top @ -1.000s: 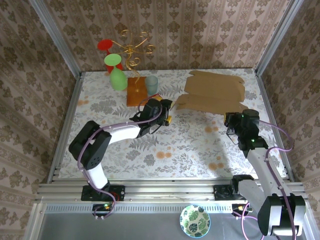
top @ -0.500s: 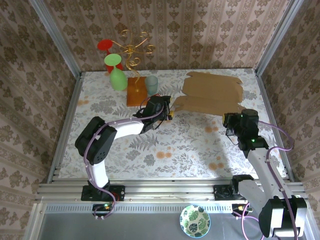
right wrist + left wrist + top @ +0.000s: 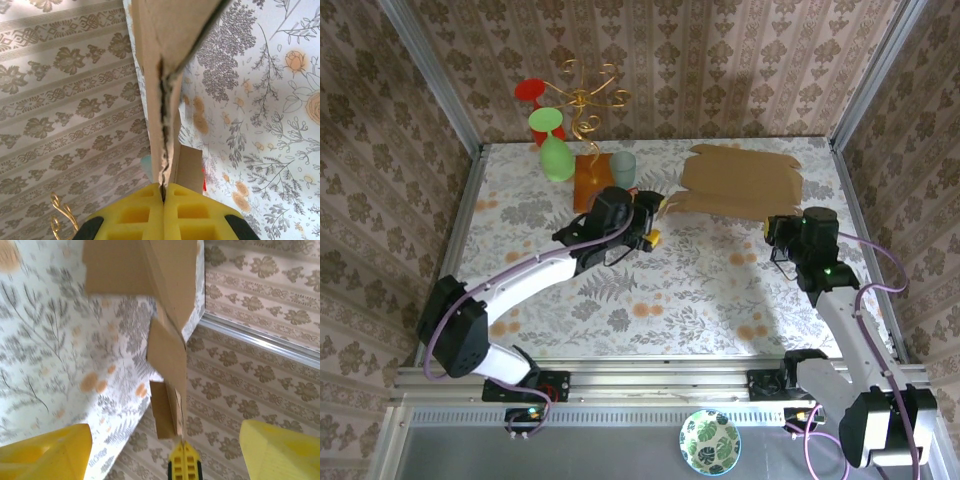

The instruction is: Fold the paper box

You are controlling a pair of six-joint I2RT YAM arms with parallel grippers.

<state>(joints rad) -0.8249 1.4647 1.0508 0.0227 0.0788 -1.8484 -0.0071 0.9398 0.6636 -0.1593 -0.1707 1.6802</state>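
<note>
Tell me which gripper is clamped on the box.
The right gripper: its jaws are shut on the box edge, while the left gripper is open.

A table (image 3: 700, 300) covered in grey floral print is enclosed on three sides by walls (image 3: 740, 60) papered in beige damask. Slanted metal posts (image 3: 433, 75) are seen at the upper corners.

Nothing readable is printed on the paper box (image 3: 745, 180) or anything else

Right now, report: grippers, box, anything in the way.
Left gripper open, facing left flap of paper box. Right gripper shut on its near-right corner. Cup and wooden slab close beside left arm.
</note>
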